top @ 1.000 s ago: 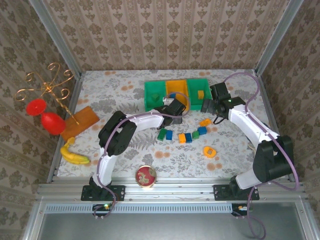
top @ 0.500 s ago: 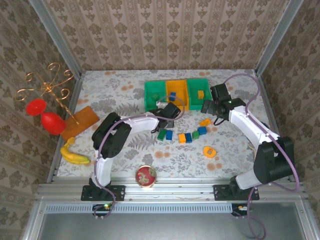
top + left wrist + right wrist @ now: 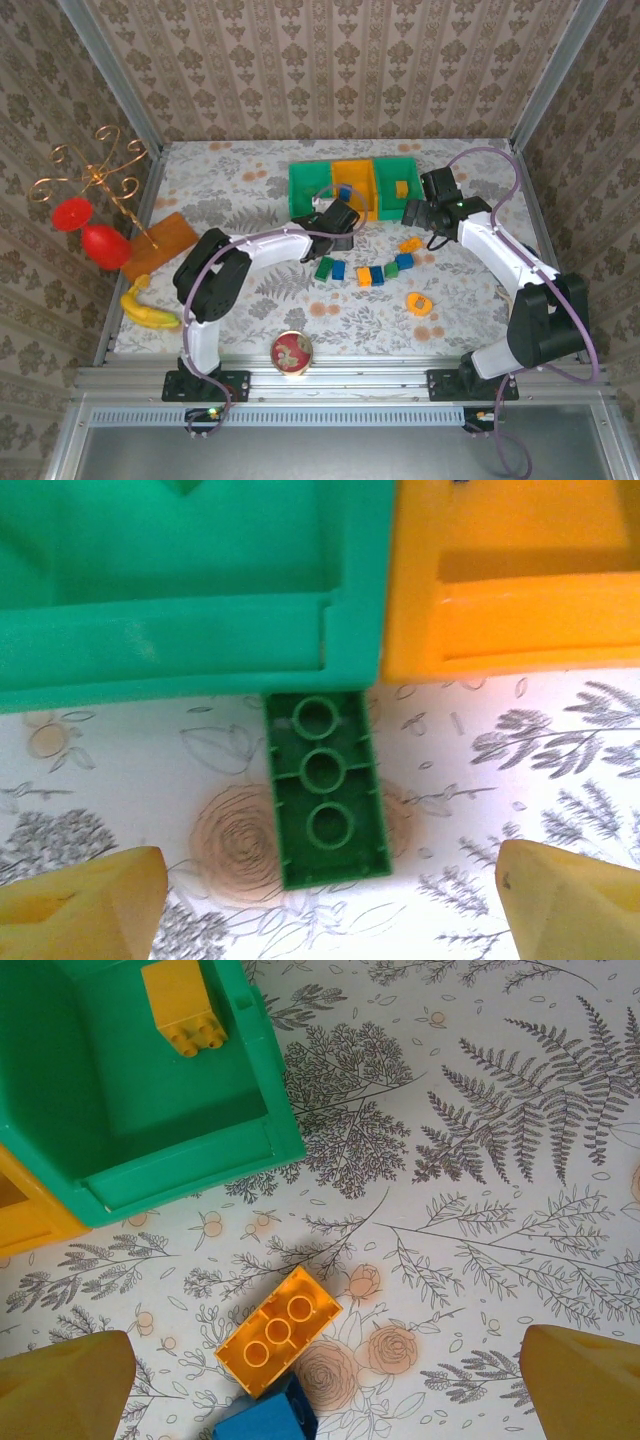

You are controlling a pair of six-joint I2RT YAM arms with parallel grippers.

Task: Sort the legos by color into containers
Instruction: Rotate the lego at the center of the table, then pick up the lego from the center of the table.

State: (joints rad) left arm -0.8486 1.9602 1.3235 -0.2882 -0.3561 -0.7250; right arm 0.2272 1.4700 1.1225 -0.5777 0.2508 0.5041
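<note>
My left pincer (image 3: 335,895) is spread wide, pinching nothing. The green lego (image 3: 327,790) lies on the tabletop between my fingers (image 3: 80,910), touching neither, its far end against the green bin (image 3: 170,650). The top camera adds a blue lego (image 3: 344,192) inside the orange bin (image 3: 360,178).

A banana (image 3: 150,312) was pictured near an orange sheet (image 3: 165,242) and a gilt stand (image 3: 98,178) hung with red balls (image 3: 105,246); a round tin (image 3: 291,354) was set at the table (image 3: 250,185)'s front edge.
</note>
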